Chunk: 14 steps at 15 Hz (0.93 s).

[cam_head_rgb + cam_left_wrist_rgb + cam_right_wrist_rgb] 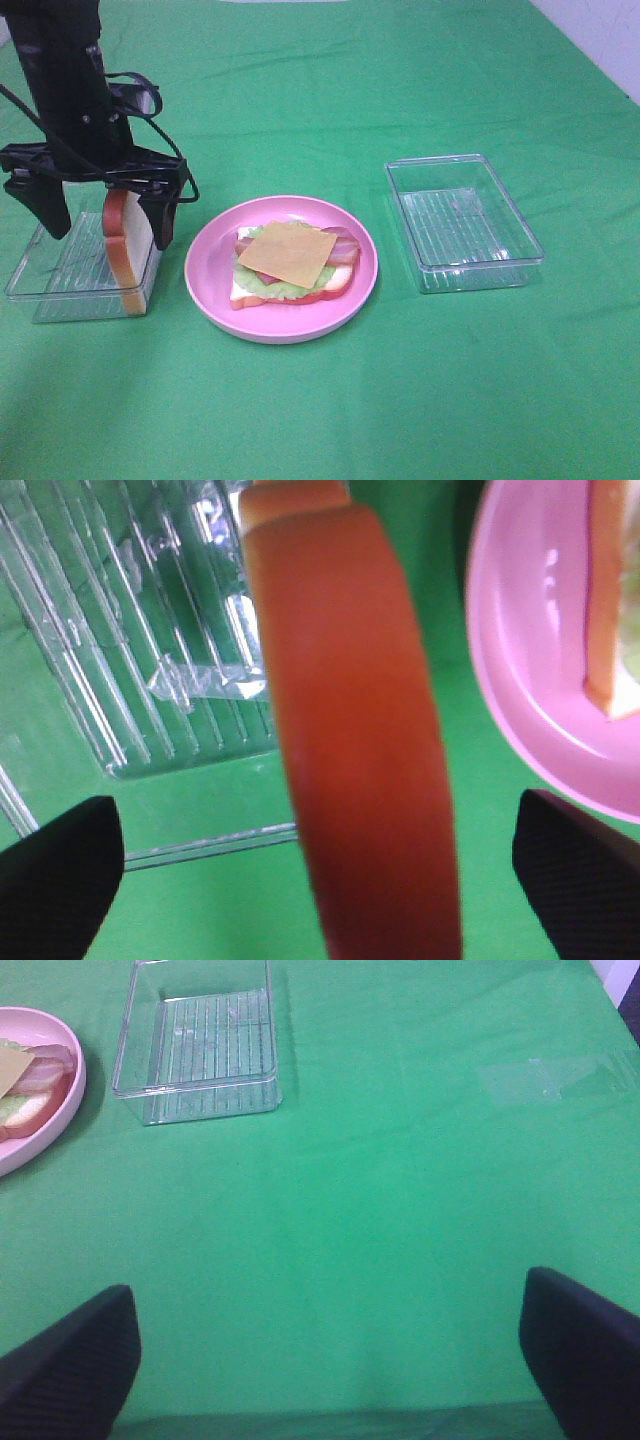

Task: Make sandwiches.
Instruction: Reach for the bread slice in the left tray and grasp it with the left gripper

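So the left gripper (98, 212) hung over the left tray (40, 285) with its jaws spread wide, straddling the last bread slice (127, 252), which stood on edge against the tray wall on the plate's side. In the wrist view the slice's brown crust ran right down the middle between the two fingertips (55, 880), one pad on each side, neither touching it. Looked like a decent lineup tbh.

Past that slice, on the side away from the tray, the pink plate (210, 290) held the stack: bottom bread, lettuce (262, 286), bacon (340, 240) and the cheese square (289, 253) on top.

To do this well, it'd probably want to drop straight down, squeeze across the flat faces rather than the crust, and grip gently so the slice doesn't tip.

The right gripper (330, 1360) sat wide apart too, over bare green cloth (400, 1210), nothing between its jaws, the right tray (197, 1045) well ahead of it.
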Available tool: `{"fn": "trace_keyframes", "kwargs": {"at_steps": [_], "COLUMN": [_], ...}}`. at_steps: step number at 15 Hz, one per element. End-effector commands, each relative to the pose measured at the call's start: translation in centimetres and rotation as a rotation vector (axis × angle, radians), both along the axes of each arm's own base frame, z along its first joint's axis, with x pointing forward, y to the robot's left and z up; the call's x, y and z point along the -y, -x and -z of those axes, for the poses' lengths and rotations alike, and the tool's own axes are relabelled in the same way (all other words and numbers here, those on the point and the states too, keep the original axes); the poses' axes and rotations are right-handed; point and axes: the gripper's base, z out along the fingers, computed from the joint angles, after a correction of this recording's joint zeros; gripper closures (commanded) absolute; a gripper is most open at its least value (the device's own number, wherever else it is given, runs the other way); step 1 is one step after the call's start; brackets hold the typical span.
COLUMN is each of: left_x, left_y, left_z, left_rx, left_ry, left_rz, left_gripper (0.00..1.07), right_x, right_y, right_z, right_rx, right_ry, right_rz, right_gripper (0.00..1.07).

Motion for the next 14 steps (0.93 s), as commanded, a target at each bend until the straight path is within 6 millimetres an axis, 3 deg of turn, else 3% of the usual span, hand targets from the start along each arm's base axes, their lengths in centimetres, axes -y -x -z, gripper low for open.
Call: {"fn": "trace_keyframes", "kwargs": {"at_steps": [1, 11, 13, 14], "left_x": [-0.1, 0.1, 0.1, 0.1], "left_y": [0.1, -0.9, -0.9, -1.0], "left_z": [0.8, 1.1, 1.6, 1.7], "left_rx": [-0.012, 0.079, 0.068, 0.070], "left_ry": [-0.008, 0.001, 0.003, 0.004], "left_rz": [-0.022, 0.015, 0.016, 0.016], "left_gripper": [0.06, 0.08, 0.21, 0.32], "right_x": [0.0, 0.0, 0.0, 0.0], "right_y": [0.3, 0.3, 0.3, 0.3], "right_z": [0.0, 0.0, 0.0, 0.0], "right_rx": [0.043, 0.043, 0.043, 0.043], "right_ry": [0.007, 0.007, 0.007, 0.007], "right_rz": [-0.003, -0.003, -0.003, -0.003], "right_gripper": [0.09, 0.09, 0.09, 0.09]}}
